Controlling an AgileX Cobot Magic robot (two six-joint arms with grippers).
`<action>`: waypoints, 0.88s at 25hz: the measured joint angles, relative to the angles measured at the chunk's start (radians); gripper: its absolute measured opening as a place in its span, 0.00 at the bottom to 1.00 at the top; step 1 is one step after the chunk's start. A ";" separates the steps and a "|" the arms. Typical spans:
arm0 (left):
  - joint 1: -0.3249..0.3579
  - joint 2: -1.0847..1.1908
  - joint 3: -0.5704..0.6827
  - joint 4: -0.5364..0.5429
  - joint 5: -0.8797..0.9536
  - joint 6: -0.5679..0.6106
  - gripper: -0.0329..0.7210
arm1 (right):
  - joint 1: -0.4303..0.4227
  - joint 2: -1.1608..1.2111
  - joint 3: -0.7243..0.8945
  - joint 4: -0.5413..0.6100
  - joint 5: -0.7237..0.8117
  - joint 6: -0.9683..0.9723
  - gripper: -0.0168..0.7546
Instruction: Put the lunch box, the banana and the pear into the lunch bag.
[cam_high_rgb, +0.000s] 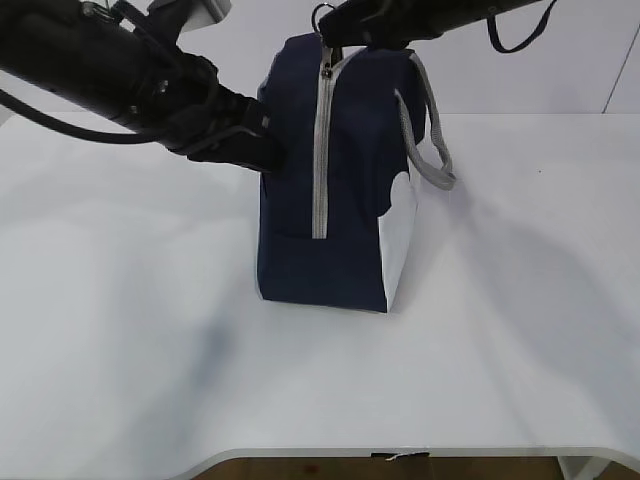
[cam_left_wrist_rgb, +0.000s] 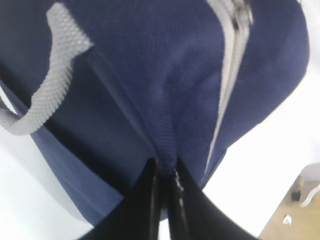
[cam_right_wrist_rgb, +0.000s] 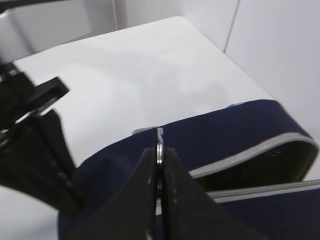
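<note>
The navy lunch bag (cam_high_rgb: 350, 180) stands upright mid-table, its grey zipper (cam_high_rgb: 321, 150) closed down the near end. My left gripper (cam_high_rgb: 268, 152) is shut, pinching a fold of the bag's navy fabric (cam_left_wrist_rgb: 167, 150) at its upper left side. My right gripper (cam_high_rgb: 335, 22) is at the bag's top, shut on the metal ring pull (cam_right_wrist_rgb: 159, 145) of the zipper. The top seam still gapes open to the right in the right wrist view (cam_right_wrist_rgb: 270, 165). The lunch box, the banana and the pear are out of view.
A grey handle (cam_high_rgb: 430, 150) hangs off the bag's right side; another shows in the left wrist view (cam_left_wrist_rgb: 45, 95). The white table (cam_high_rgb: 150, 330) ends at a front edge near the bottom of the exterior view. A wall stands behind.
</note>
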 joint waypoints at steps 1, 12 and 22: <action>0.000 0.000 0.000 0.005 0.005 0.000 0.04 | 0.000 0.002 0.000 0.008 -0.019 0.000 0.03; 0.000 0.000 0.000 0.110 0.096 0.000 0.04 | 0.000 0.081 -0.032 0.082 -0.131 0.000 0.03; 0.000 -0.045 0.000 0.187 0.187 0.000 0.04 | 0.002 0.191 -0.145 0.165 -0.195 0.000 0.03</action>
